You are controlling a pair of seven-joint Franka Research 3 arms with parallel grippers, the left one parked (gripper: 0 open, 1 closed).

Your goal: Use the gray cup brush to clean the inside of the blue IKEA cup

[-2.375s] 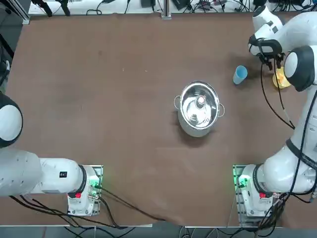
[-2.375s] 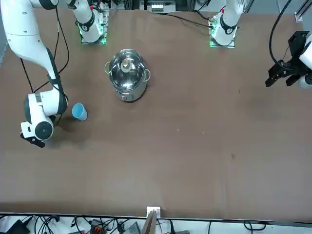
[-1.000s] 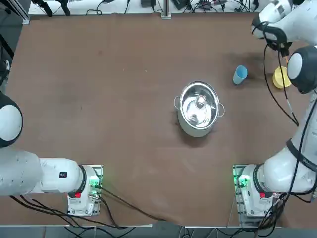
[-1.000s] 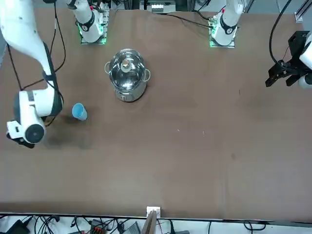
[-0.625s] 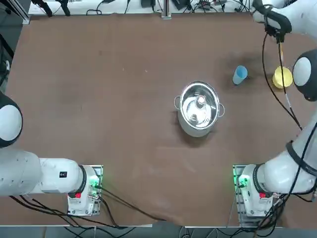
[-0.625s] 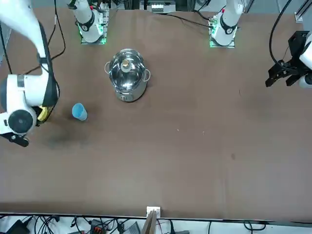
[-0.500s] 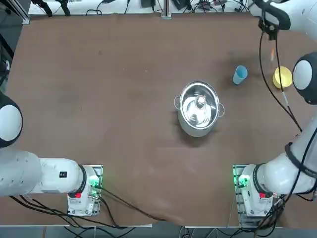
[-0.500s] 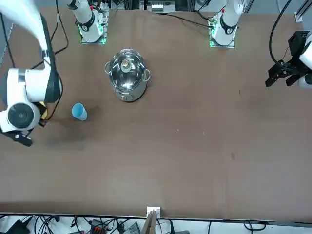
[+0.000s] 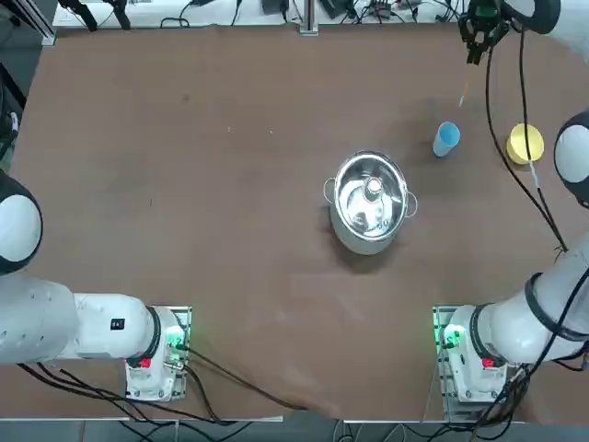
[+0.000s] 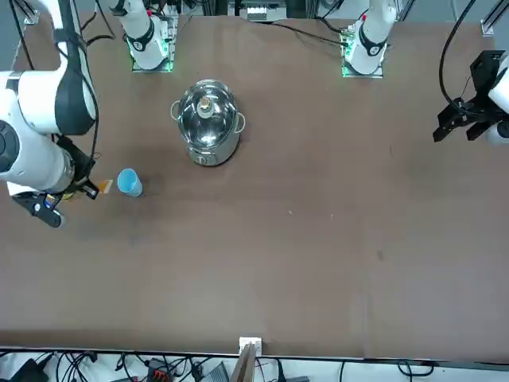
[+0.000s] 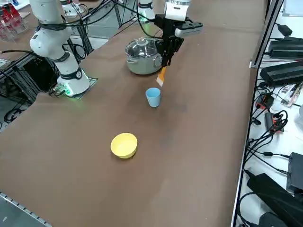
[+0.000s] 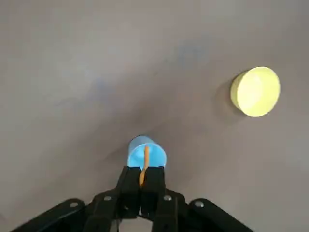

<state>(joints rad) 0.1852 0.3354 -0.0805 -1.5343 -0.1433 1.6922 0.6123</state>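
Your right gripper (image 12: 143, 184), high over the table's far right corner, was clenched on the thin orange-tan cup brush (image 12: 144, 166). Below stood the small light-blue plastic cup (image 12: 146, 151); a slanted descent could tip it.

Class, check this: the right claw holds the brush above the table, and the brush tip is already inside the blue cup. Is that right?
Not quite. The right claw does hold the brush above the table, but the tip is not inside the cup; it hangs in the air above it. The right side view shows the gap.
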